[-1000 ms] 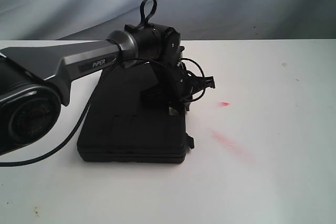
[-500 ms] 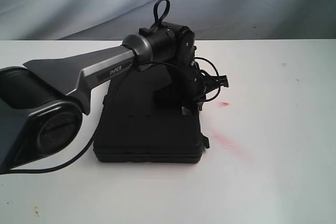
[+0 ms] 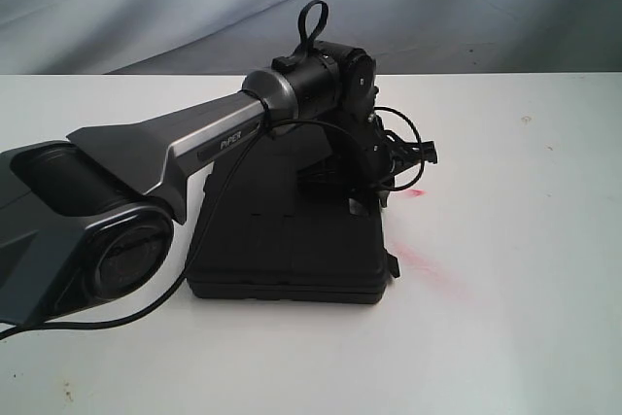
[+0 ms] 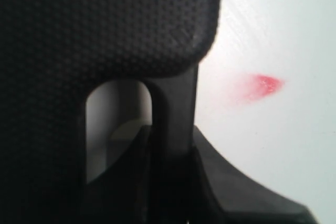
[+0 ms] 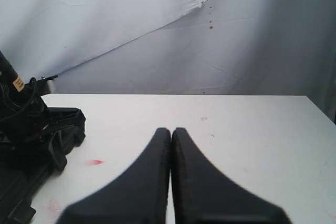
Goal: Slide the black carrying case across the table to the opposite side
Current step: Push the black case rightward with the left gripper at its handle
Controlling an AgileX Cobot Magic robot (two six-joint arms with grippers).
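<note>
My left gripper [image 3: 362, 197] sat at the right end of the black carrying case [image 3: 282, 240], about midway across the table [image 3: 525, 269], to drag it; whether it gripped, I couldn't tell. My right gripper [image 5: 171, 135] hung pressed together, aside.

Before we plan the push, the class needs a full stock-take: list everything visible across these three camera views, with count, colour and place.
black carrying case: one, black, lying flat on the table left of centre in the exterior view
table: one, white, fills the foreground
red smears: two, one small and bright, one fainter, on the table just right of the case
backdrop cloth: one, pale grey-white, behind the table
cable: one, black, looped at the left wrist
left arm: one, grey and black, reaching over the case
left gripper: one, black, at the case's right edge by its handle
right gripper: one, black, fingers together, above bare table
</note>
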